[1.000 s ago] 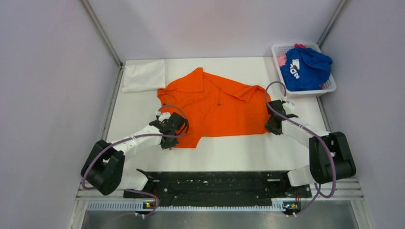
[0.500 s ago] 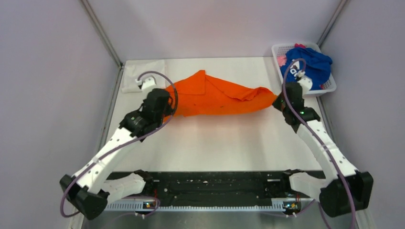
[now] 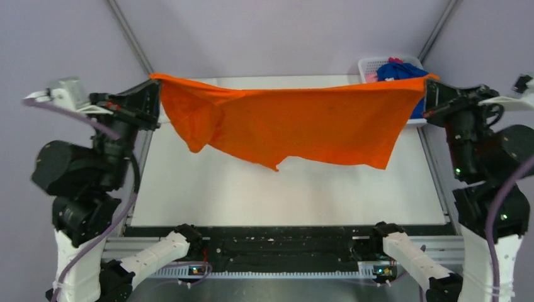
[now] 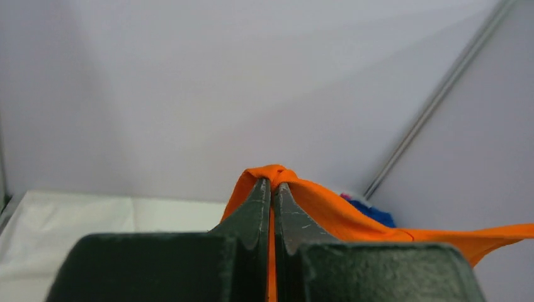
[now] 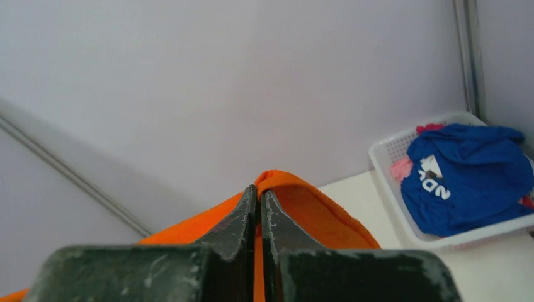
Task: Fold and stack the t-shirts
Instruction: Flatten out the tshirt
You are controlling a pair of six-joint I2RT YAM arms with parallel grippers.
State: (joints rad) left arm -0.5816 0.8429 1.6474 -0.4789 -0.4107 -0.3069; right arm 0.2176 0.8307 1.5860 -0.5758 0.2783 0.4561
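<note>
Hanging as a wide sheet above the white table (image 3: 283, 195), the plain bright orange short-sleeved cloth t-shirt (image 3: 302, 126) spans the gap between the two raised arms in the overhead view, its lower edge sagging unevenly. At the left, the left gripper (image 3: 153, 85) pinches one top corner. Only its wrist camera shows the jaws pressed together, with a fold of orange cloth bulging above the tips. At the right, the right gripper (image 3: 431, 88) pinches the opposite corner the same way, seen close in its own view. That view plainly shows the white plastic mesh basket (image 5: 385, 157) at the far right corner, which holds the royal blue t-shirt with white lettering (image 5: 469, 182) and some pink cloth (image 5: 400, 168). From overhead, the orange cloth hides part of it.
</note>
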